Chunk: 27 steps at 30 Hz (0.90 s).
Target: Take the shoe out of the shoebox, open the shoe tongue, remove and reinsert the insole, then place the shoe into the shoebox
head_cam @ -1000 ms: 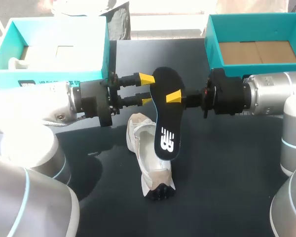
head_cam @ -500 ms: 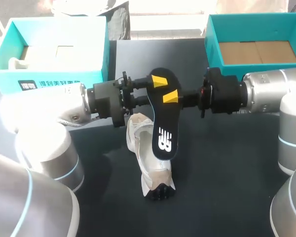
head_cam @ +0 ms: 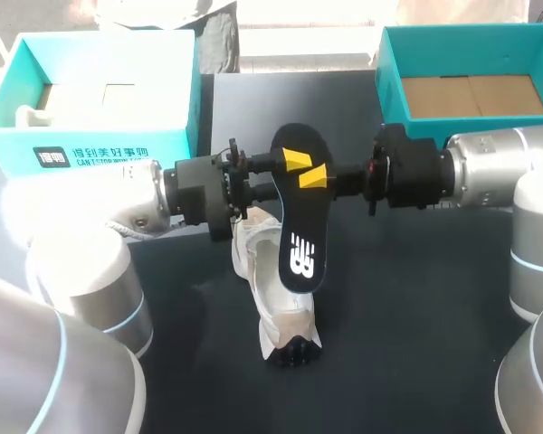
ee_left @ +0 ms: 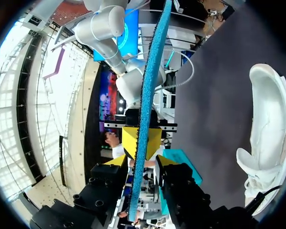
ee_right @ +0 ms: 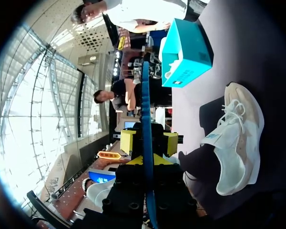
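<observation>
Over the table (head_cam: pixel 416 316), right pincer (head_cam: pixel 315 178) grips the upright insole (head_cam: pixel 300 237).

The insole (head_cam: pixel 300 226) covers part of the shoe (head_cam: pixel 281 312) and one of the left fingers (head_cam: pixel 292 160).

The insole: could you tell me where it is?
Head view, mid-table: the insole hangs above the shoe, in the right gripper, straddled by the left gripper.

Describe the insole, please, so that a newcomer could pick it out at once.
On the dark table, find the white shoe lying in the middle. Just above it, the right claw holds the insole: flat and black with a white logo, unlike the pale shoe.
</observation>
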### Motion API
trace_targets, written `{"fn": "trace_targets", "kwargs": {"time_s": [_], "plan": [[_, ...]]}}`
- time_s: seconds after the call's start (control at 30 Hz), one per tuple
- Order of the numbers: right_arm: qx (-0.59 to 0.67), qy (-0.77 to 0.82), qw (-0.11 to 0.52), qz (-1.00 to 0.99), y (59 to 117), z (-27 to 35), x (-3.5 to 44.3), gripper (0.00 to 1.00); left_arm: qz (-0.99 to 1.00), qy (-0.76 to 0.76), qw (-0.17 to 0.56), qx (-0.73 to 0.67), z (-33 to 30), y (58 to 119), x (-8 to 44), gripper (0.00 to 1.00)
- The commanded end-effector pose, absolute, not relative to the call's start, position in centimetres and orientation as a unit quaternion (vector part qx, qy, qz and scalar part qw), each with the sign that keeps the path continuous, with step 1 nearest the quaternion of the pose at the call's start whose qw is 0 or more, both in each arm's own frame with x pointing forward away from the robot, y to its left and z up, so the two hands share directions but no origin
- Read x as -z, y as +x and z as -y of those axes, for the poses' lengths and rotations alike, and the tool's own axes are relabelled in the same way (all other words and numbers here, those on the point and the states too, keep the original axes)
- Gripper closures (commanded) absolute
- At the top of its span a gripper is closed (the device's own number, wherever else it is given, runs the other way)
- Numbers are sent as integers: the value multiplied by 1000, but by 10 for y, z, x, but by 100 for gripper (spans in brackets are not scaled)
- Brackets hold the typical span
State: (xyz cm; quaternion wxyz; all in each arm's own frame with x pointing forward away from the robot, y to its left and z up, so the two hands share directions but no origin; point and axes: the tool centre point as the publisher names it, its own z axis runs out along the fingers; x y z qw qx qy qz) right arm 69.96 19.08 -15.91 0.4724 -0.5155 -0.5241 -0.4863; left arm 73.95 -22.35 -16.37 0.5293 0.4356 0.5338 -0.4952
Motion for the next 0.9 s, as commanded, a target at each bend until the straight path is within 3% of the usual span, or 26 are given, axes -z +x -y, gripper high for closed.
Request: {"fn": "trace_targets", "kwargs": {"time_s": [0.03,0.07,0.23,0.37,0.4,0.43,0.77,0.9], "plan": [[485,-517,471,524,698,-193,160,100,-534,435,531,494,224,737,165,84],[485,-517,472,524,698,-193,160,100,-534,435,531,494,224,737,165,90],[485,-517,472,524,697,-192,160,100,-534,434,532,493,224,737,165,100],[487,-516,471,524,696,-192,160,100,-537,432,529,495,224,737,167,100],[489,-520,467,523,695,-190,160,58,-540,428,526,498,224,737,167,100],[492,-524,462,520,694,-188,160,0,-541,428,526,498,223,737,168,100],[532,-518,387,547,680,-138,156,0,-566,396,485,536,199,726,168,100],[572,-382,243,684,681,-134,136,0,-580,373,433,580,191,715,170,100]]}}
